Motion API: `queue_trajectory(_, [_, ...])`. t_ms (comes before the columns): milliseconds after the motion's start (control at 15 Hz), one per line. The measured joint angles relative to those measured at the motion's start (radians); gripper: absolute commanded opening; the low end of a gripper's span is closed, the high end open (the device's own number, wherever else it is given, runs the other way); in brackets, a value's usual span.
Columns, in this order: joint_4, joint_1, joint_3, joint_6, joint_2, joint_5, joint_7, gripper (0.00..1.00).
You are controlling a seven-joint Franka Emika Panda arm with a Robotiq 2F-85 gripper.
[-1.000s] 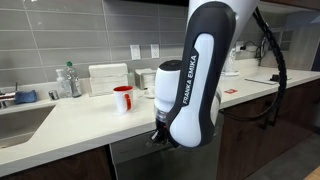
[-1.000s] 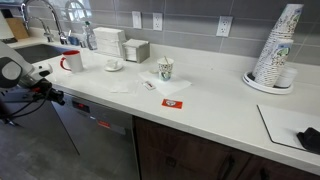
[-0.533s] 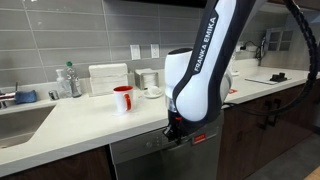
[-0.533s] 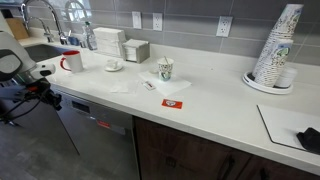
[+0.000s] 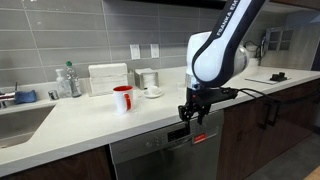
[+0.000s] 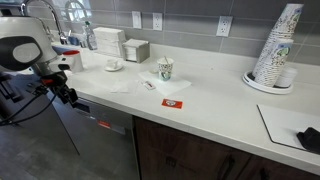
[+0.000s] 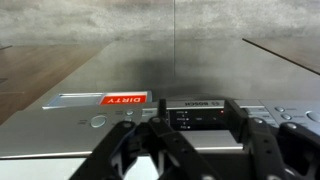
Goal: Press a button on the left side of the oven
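Note:
The oven (image 5: 150,160) is a stainless-steel appliance with a plain grey front, set under the white counter; it shows in both exterior views (image 6: 105,145). My gripper (image 5: 193,111) hangs just in front of its narrow top control strip (image 7: 200,106), close under the counter edge (image 6: 64,92). The wrist view stands upside down. There the gripper (image 7: 192,118) is open, and its two dark fingers (image 7: 150,118) frame the strip's small display with a red dot. Nothing sits between them. Round buttons (image 7: 97,122) lie on the strip beside a red "DIRTY" tag (image 7: 125,99).
On the white countertop (image 6: 215,95) stand a red and white mug (image 5: 123,99), a paper cup (image 6: 165,69), a stack of cups (image 6: 278,50) and a red card (image 6: 172,102). Dark wood cabinet doors (image 5: 268,130) flank the oven. A sink (image 5: 20,122) lies at one end.
The arm has swung sideways along the oven's top strip and lifted away from the camera. The jaws, shut a second ago, now stand apart.

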Motion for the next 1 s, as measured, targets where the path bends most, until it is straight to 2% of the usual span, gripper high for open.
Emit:
queue_trajectory(67, [0.001, -0.023, -0.013, -0.023, -0.037, -0.038, 0.022, 0.99])
queue_trajectory(200, [0.005, -0.083, -0.010, -0.068, -0.114, -0.128, 0.086, 1.00])
queue_trajectory(333, [0.012, -0.163, 0.027, -0.133, -0.204, -0.219, 0.166, 1.00])
queue_trajectory(467, [0.018, -0.257, 0.105, -0.237, -0.309, -0.289, 0.252, 1.00])
queue_trajectory(600, [0.022, -0.339, 0.206, -0.386, -0.424, -0.307, 0.322, 1.00])
queue_trajectory(800, [0.024, -0.486, 0.416, -0.599, -0.550, -0.272, 0.463, 1.00])
queue_trajectory(867, [0.024, -0.510, 0.452, -0.625, -0.577, -0.269, 0.487, 1.00])
queue_trajectory(1000, [0.019, -0.527, 0.469, -0.641, -0.607, -0.269, 0.500, 1.00])
